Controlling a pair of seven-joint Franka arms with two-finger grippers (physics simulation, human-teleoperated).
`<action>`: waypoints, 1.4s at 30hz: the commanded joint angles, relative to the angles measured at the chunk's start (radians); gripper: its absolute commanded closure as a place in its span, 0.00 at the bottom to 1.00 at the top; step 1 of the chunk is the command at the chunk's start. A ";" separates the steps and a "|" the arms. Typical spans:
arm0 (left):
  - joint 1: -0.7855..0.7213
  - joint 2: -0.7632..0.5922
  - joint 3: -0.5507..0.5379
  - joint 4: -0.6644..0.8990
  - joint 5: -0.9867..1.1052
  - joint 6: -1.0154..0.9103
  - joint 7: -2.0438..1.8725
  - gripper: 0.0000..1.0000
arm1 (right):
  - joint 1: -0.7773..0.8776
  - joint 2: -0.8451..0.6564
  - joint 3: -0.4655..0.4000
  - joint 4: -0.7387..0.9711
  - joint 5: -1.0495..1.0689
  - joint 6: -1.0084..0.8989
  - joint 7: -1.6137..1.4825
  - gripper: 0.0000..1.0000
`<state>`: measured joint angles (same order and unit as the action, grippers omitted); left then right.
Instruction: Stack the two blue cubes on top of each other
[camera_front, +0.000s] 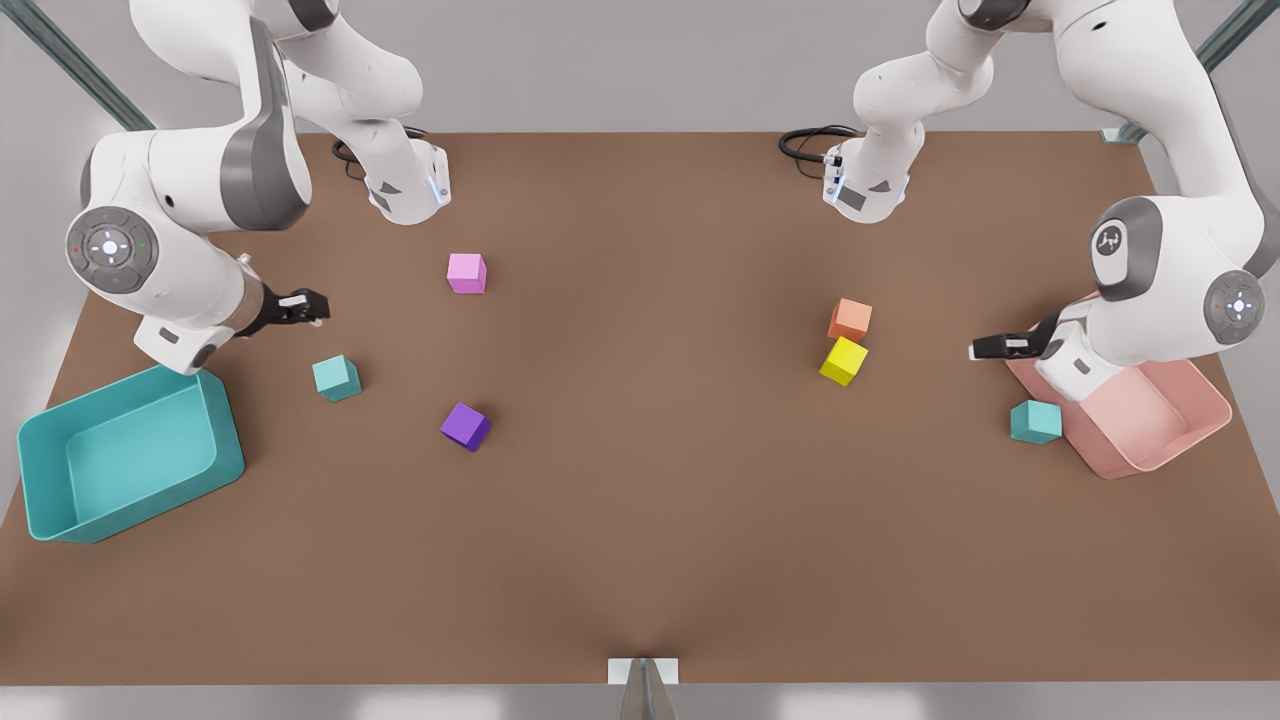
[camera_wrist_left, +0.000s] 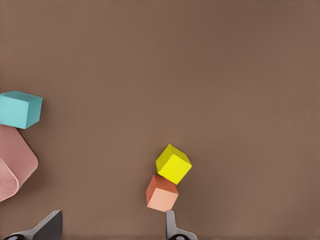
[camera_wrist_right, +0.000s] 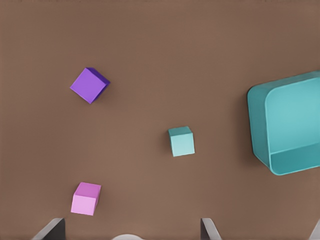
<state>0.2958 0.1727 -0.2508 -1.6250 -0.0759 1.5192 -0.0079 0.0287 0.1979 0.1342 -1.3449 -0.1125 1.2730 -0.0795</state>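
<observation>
Hovering open above the worktop (camera_front: 640, 560), the right tool (camera_front: 305, 307) sits just beyond one blue cube (camera_front: 336, 378), near the teal bin (camera_front: 130, 465), probably lining up a grasp. The left tool (camera_front: 985, 347), also open, waits above the pink bin (camera_front: 1150, 420); the other blue cube (camera_front: 1035, 421) touches that bin.
</observation>
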 joint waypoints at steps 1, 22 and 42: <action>-0.003 -0.001 -0.001 0.000 -0.001 -0.001 0.000 0.00 | 0.002 0.001 0.001 0.001 0.002 0.005 -0.051 0.00; 0.003 0.054 0.001 0.000 0.004 -0.008 -0.007 0.00 | -0.211 0.055 -0.001 -0.838 0.019 1.019 -0.502 0.00; 0.003 0.060 -0.001 0.000 0.004 -0.011 -0.007 0.00 | -0.265 0.086 -0.004 -0.899 -0.029 1.022 -0.554 0.00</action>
<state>0.2990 0.2342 -0.2503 -1.6249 -0.0726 1.5087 -0.0141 -0.2352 0.2845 0.1303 -2.2451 -0.1423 2.2902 -0.5194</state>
